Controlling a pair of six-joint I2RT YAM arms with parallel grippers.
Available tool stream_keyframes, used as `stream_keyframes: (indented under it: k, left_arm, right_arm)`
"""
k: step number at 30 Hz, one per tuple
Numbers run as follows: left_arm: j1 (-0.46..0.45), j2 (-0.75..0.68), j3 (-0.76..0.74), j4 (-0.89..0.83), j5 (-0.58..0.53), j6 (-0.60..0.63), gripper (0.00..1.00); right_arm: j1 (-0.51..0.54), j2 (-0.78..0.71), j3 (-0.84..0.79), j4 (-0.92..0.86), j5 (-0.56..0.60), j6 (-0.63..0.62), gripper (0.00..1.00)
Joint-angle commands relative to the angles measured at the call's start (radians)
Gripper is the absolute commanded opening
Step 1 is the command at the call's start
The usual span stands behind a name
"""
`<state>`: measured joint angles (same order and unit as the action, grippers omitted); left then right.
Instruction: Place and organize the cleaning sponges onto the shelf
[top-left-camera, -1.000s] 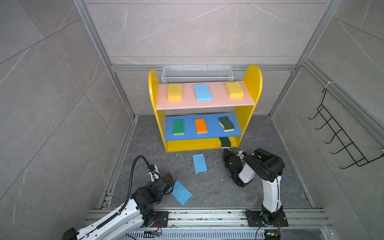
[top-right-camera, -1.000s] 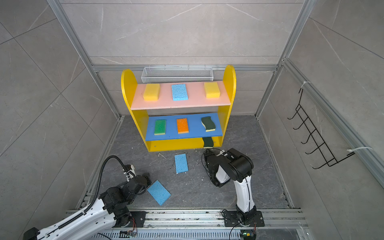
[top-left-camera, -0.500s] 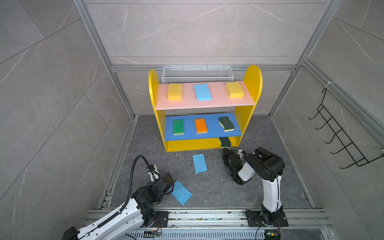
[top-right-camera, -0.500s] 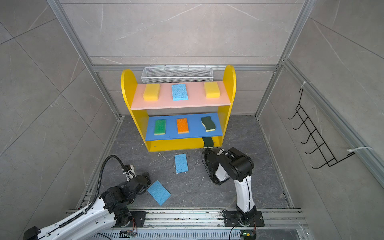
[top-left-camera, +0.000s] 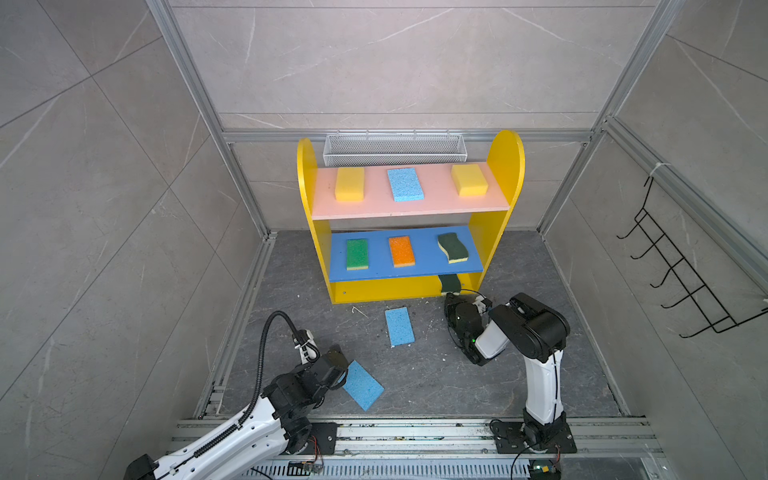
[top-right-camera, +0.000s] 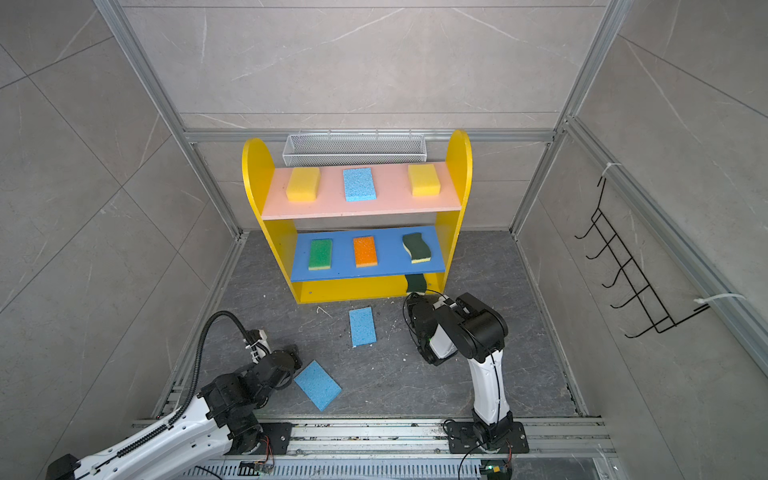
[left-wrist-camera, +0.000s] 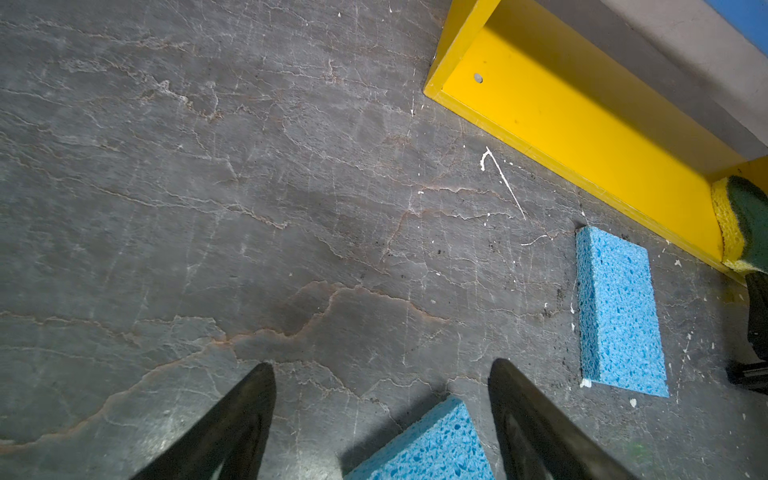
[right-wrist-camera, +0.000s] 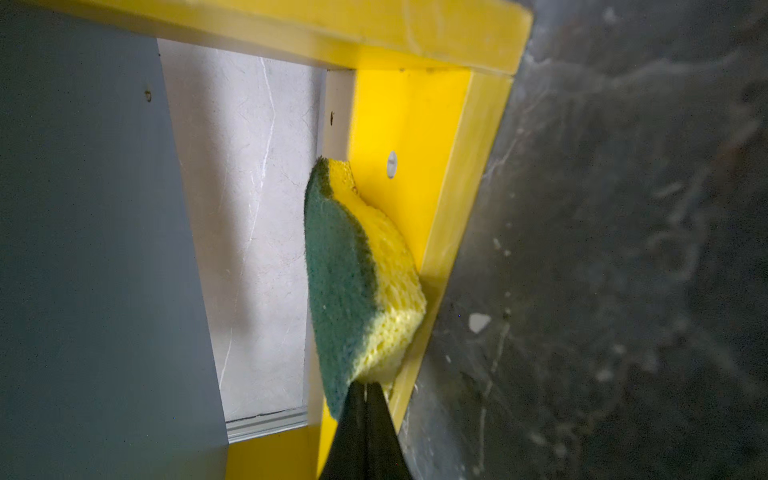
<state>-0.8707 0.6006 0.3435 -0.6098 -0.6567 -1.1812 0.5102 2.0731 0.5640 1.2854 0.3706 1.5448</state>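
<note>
The yellow shelf (top-left-camera: 505, 166) holds two yellow sponges (top-left-camera: 350, 184) and a light blue one (top-left-camera: 405, 185) on its pink board. A bright green (top-left-camera: 357, 254), an orange (top-left-camera: 402, 251) and a wavy dark green sponge (top-left-camera: 453, 248) lie on its blue board. My right gripper (right-wrist-camera: 365, 388) is shut and empty, its tips pushing against the near end of another wavy dark green sponge (right-wrist-camera: 353, 270), tilted against the yellow bottom board's right corner. My left gripper (left-wrist-camera: 380, 365) stands open low over the corner of a light blue sponge (left-wrist-camera: 432, 449) on the floor. Another light blue sponge (top-left-camera: 399, 326) lies before the shelf.
A white mesh basket (top-left-camera: 395, 149) hangs behind the shelf's top. A black wire hook rack (top-left-camera: 681, 270) is on the right wall. Metal rails (top-left-camera: 415, 432) run along the front edge. Grey stone floor (top-left-camera: 424, 374) spreads between the two arms.
</note>
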Motion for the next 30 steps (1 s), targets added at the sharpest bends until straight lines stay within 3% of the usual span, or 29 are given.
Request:
stream_keyframes:
  k: [1,30]
  left_arm:
    - [-0.001,0.003,-0.009,-0.008,-0.039,-0.028,0.83]
    - [-0.001,0.131,-0.005,0.096,-0.020,-0.025,0.83]
  right_arm:
    - [-0.007,0.049,0.000,-0.110,0.001,-0.019,0.00]
    - [-0.032,0.143,0.044,-0.027,0.001,0.014,0.00]
